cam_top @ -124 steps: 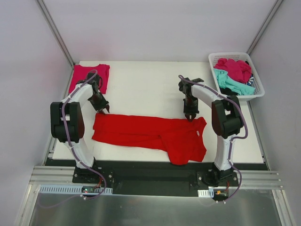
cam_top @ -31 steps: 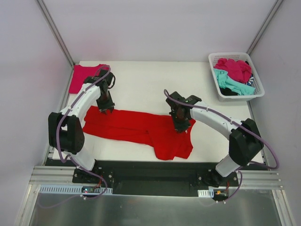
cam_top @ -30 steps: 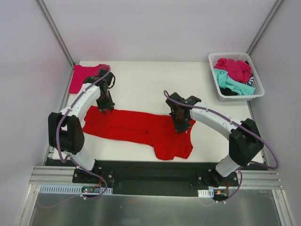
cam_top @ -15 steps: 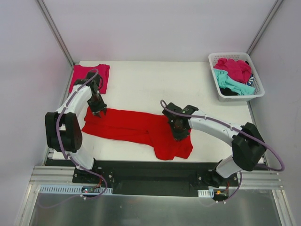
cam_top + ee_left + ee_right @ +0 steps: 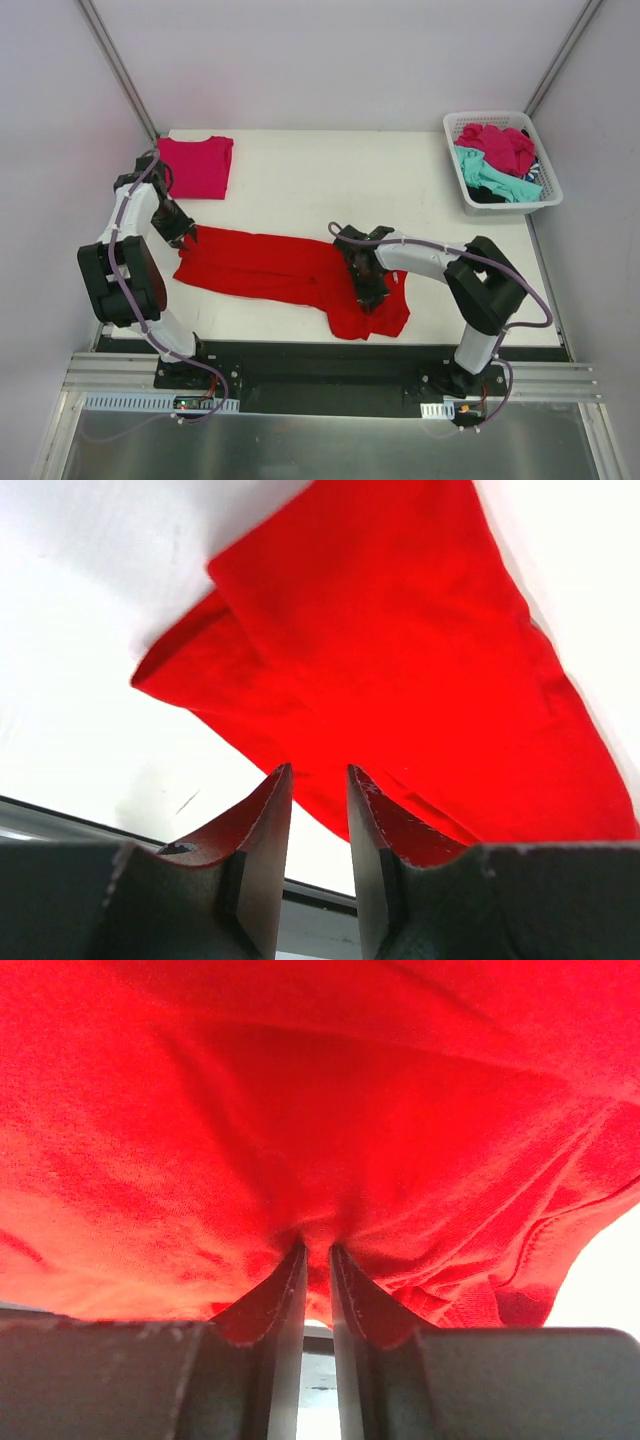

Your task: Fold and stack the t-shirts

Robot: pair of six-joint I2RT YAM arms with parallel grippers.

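Top view: big red t-shirt [image 5: 265,268] is spread long across the near half of the white table [image 5: 330,180], with one end bunched and hanging toward the near edge on the right. Left gripper [image 5: 188,237] is raised above the shirt's far-left corner, right by the cloth edge. Right gripper [image 5: 368,296] is down on the crumpled right part of the shirt, its arm reaching in from the right. A folded magenta-pink t-shirt [image 5: 195,165] lies flat at the far-left corner of the table, apart from the red one. White lattice basket [image 5: 490,116] at far right holds a magenta t-shirt [image 5: 500,145], a teal t-shirt [image 5: 490,178] and a bit of dark cloth [image 5: 485,196], all heaped loose.

Left wrist view: left gripper [image 5: 318,772] has its jaws narrow, a slim gap between them and nothing in it. The red t-shirt [image 5: 400,660] lies flat on the table [image 5: 90,580] just past the fingertips, with a doubled corner at left. The tips are clear of the cloth.

Right wrist view: right gripper [image 5: 317,1248] has its jaws almost together. The red t-shirt [image 5: 300,1110] fills the frame and puckers in right at the tips, but it is not pinched between the fingers [image 5: 278,1300]. A hem fold shows at lower right.
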